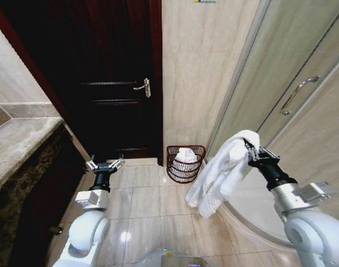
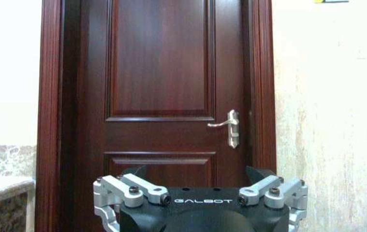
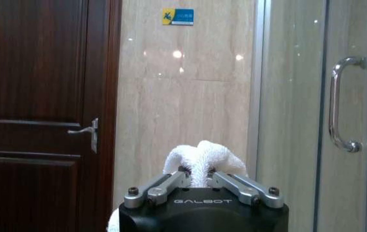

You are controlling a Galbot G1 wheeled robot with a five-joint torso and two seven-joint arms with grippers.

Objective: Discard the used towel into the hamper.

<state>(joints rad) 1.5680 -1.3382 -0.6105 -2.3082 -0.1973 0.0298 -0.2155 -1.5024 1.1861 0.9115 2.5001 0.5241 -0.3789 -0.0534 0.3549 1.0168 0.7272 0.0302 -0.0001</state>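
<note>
The towel (image 1: 222,172) hangs from my right gripper (image 1: 250,150), whose jaws are clenched on a bunched fold of it near its top edge; from there the white cloth drapes down and to my left in a long loose fall, its lowest corner hanging free above the floor tiles (image 1: 144,203). In the right wrist view the same fold pokes up as a soft hump (image 3: 202,159) between the closed jaws. The hamper (image 1: 185,163) stands on the floor ahead and lower, tucked into the corner where the beige tiled wall (image 1: 197,72) meets the frame of the glass shower door (image 1: 303,100). Something white already lies inside it. Its open rim faces up, and the hanging towel is near it but apart, off to its right side and higher.

Between me and the hamper the floor tiles lie open. The curved shower threshold (image 1: 253,225) bounds that space on my right, beneath the towel. On my left the dark wooden door (image 1: 114,83) is shut, its lever handle (image 1: 143,87) toward the wall, and the stone bench (image 1: 16,139) edges the room further left.

My left gripper (image 1: 105,164) is held high above the tiles in front of the door, jaws released and spread wide, holding nothing.
</note>
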